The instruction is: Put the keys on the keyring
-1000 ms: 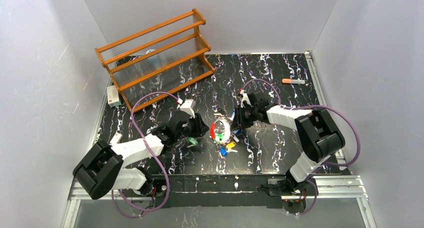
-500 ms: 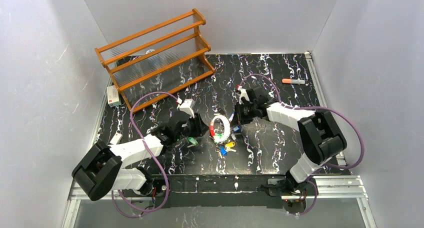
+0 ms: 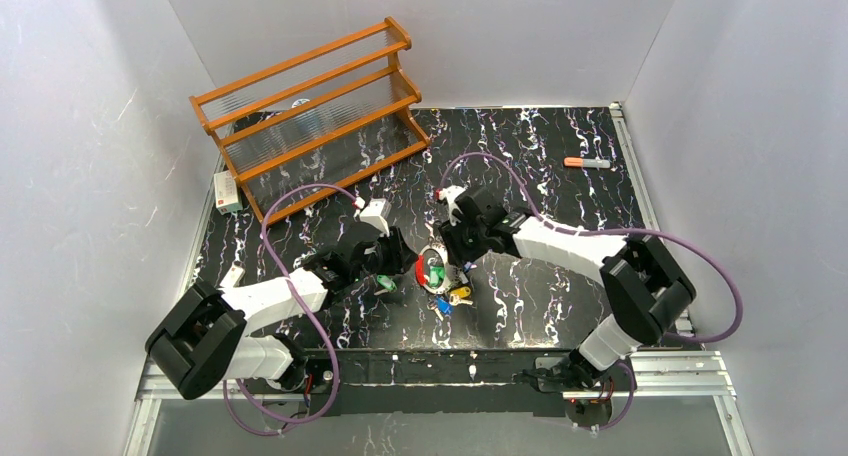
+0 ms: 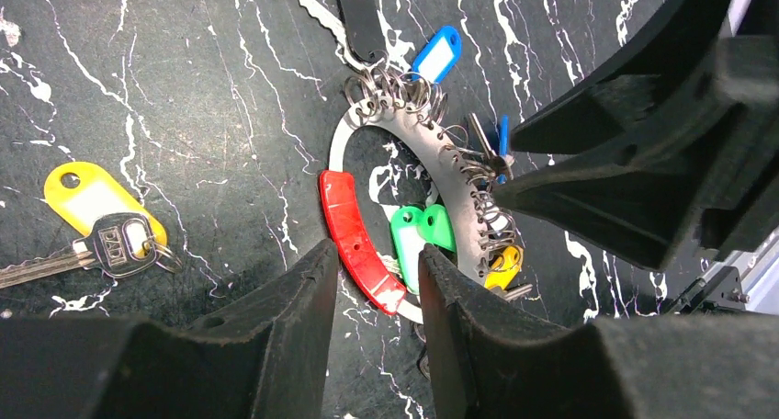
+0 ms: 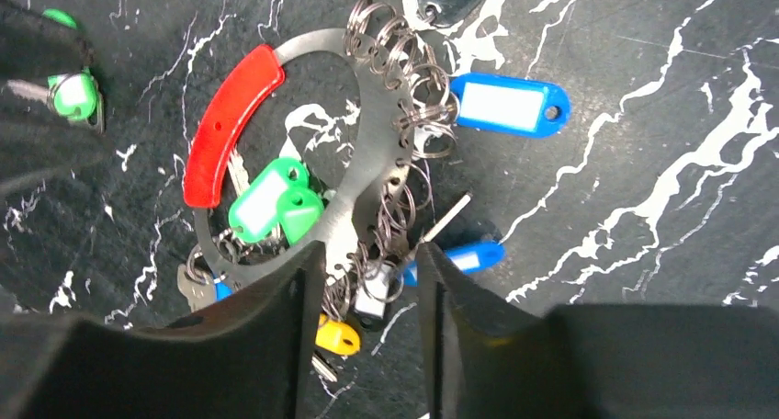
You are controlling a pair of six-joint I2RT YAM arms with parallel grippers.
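Right gripper [image 5: 367, 258] has swung left, jaws apart over the keyring [image 5: 372, 134]; left gripper [image 4: 377, 254], likewise parted, hovers just left of its red arc [image 4: 354, 240].

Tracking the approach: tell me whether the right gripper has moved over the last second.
Yes. The right gripper shifted left, away from the marker, and now sits over the keyring.

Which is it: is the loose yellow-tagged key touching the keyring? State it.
Apart. The left wrist view shows bare table between the yellow-tagged key and the keyring.
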